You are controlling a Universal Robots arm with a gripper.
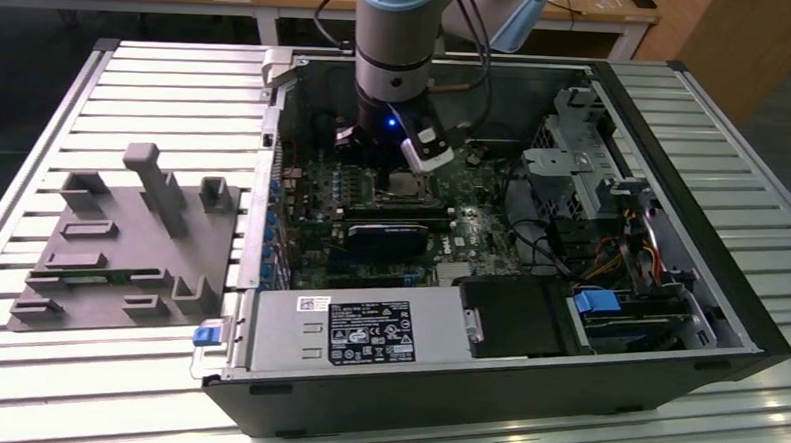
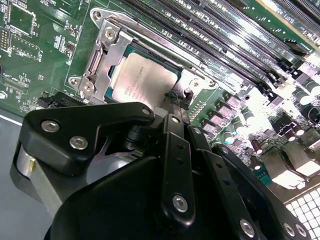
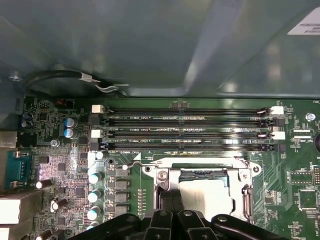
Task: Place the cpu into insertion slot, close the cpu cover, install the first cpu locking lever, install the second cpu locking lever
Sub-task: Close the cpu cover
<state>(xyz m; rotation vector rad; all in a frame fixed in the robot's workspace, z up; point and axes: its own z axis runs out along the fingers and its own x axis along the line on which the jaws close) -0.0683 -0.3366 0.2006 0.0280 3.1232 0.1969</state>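
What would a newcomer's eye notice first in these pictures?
The robot arm reaches down into the open computer case, in the middle of the exterior view. In the second wrist view, the silver cpu sits on the green board, with the black gripper at its edge.

Finishes I see inside the case
The cpu (image 2: 145,80) top is dull satin metal; the cpu cover (image 2: 107,50) bright, glossy metal; the circuit board (image 2: 45,55) smooth green lacquer; the gripper (image 2: 174,102) matt black with shiny screws; the table (image 1: 148,81) ribbed pale metal.
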